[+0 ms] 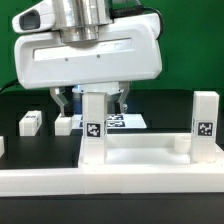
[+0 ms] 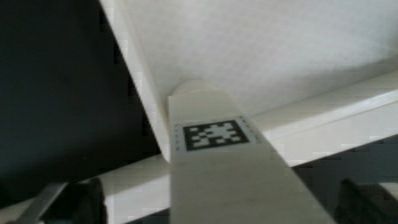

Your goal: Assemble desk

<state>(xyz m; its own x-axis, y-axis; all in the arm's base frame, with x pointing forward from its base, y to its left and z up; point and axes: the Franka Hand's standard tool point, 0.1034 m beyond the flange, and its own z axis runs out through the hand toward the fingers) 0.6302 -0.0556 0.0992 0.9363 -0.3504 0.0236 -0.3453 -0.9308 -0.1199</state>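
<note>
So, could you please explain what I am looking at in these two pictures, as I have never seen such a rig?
This is one robot arm; its white hand ends in two fingers. One picture comes from a camera off the arm, the other from a camera on its wrist, looking down between the fingers. On the black table lies a white desk panel with two tagged legs standing upright on it: one leg under the hand and the other at the panel's other end. Two loose legs lie behind. The fingers straddle the leg under the hand with gaps showing, so nothing seems held.
</note>
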